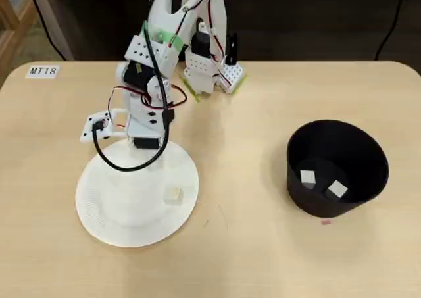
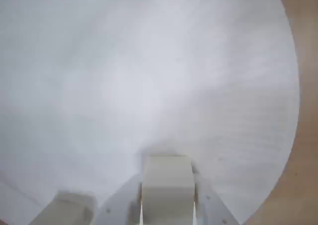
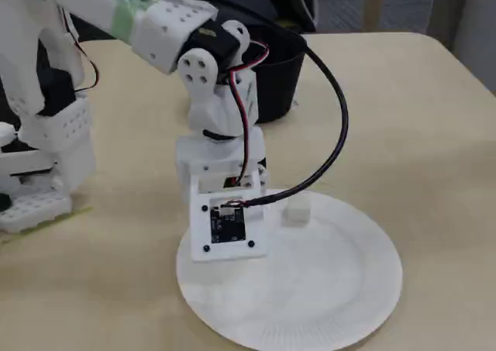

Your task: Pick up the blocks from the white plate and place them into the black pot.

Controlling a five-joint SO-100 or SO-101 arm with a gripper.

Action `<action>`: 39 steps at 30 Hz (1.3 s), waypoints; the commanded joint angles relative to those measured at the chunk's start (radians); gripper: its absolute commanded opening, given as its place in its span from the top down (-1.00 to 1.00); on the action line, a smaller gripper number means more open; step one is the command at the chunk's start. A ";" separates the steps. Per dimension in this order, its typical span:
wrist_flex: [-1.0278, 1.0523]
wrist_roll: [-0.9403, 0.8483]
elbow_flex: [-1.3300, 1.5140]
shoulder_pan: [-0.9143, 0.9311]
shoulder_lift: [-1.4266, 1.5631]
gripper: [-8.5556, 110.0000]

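In the wrist view, going left to right, a second pale block (image 2: pixel 67 207) lies just beside the jaws at the lower left, and a block (image 2: pixel 167 183) sits between the jaws at the bottom edge. The jaws look narrowed onto that block, flanking its sides, though whether they truly grip it is hard to tell.

The main risk is that the neighbouring block gets nudged or dragged as the gripper (image 2: pixel 167 205) lifts, or that a shallow pinch lets the held cube slip back onto the white plate (image 2: pixel 164 76). A smooth cube held near its edge would twist out easily.

In the overhead view the arm bends down over the plate's far side, gripper pointing steeply downward, wrist camera sticking out left. Right of the jaws, one block (image 1: pixel 173 195) rests near the plate's rim. Well apart, the black pot (image 1: pixel 368 154) already holds two blocks (image 1: pixel 307 177).
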 commanded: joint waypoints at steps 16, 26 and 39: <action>0.025 0.477 -0.117 -0.505 0.726 0.90; -0.066 0.353 -0.172 -0.933 0.512 0.90; -0.005 0.290 -0.488 -1.051 0.051 0.90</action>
